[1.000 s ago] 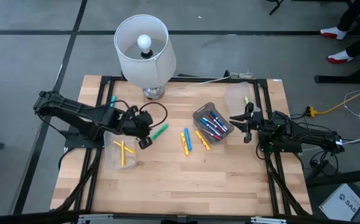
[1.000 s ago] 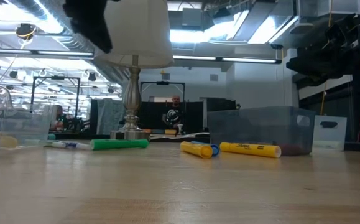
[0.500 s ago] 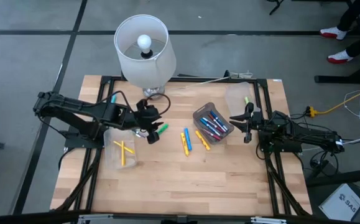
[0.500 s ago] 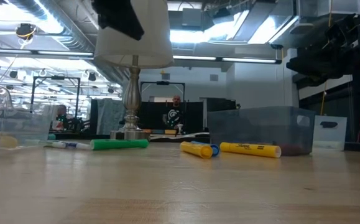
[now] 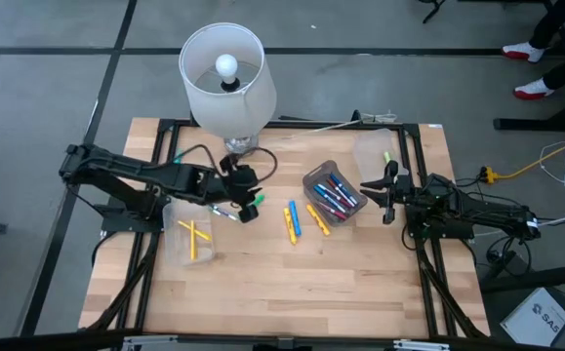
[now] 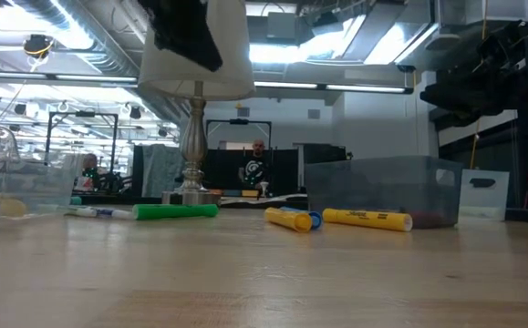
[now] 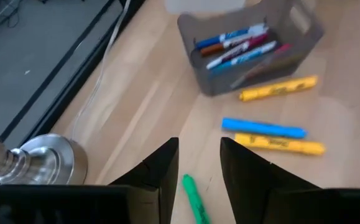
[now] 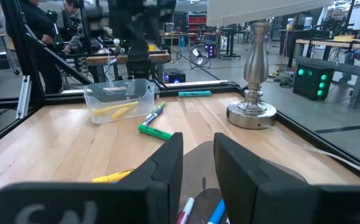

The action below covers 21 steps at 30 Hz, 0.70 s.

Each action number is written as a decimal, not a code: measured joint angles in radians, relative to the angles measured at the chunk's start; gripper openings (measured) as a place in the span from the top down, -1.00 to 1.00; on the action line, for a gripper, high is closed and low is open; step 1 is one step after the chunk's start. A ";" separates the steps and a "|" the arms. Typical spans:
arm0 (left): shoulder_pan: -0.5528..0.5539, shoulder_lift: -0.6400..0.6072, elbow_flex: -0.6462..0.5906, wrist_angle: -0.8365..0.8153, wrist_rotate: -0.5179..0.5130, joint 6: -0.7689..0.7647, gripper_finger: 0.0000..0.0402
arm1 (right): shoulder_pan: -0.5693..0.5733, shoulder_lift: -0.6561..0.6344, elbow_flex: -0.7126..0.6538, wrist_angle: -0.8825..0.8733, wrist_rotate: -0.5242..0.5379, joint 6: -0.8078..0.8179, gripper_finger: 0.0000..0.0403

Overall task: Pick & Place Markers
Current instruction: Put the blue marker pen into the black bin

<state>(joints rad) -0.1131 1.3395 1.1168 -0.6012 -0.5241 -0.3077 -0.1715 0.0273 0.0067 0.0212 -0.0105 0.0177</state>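
**Above the green marker, with loose pens left on the table**

Over the table's middle, the left gripper (image 5: 247,198) hovers above the green marker (image 7: 196,199), its fingers apart with nothing between them; the marker lies on the wood just below the gap, near the lamp base (image 7: 40,160). The right gripper (image 5: 387,200) waits beside the grey bin (image 5: 313,180), its fingers parted a little and holding nothing.

Sorting looks partly done. The grey bin holds several blue and red markers (image 5: 337,194), and the clear bin (image 5: 174,244) by the left arm holds two yellow markers (image 5: 193,235). Loose on the table are the green one, a blue marker (image 5: 295,218) with a yellow marker (image 5: 288,220) just beside it, and another yellow marker (image 5: 317,218) near the grey bin. A further marker lies close to the green one. By my reckoning, the green marker is the next pick.
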 joint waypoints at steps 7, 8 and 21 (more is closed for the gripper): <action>0.000 0.150 0.000 -0.001 -0.084 -0.016 0.43 | 0.000 0.000 0.000 0.000 0.000 0.000 0.55; 0.000 0.173 0.000 -0.001 -0.090 -0.016 0.43 | 0.000 0.000 0.000 0.000 0.000 0.000 0.55; 0.000 0.321 0.000 0.000 -0.133 -0.124 0.19 | 0.000 0.000 0.000 0.000 0.000 0.000 0.55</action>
<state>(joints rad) -0.1135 1.6610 1.1164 -0.6014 -0.6567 -0.4314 -0.1713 0.0271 0.0067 0.0212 -0.0105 0.0177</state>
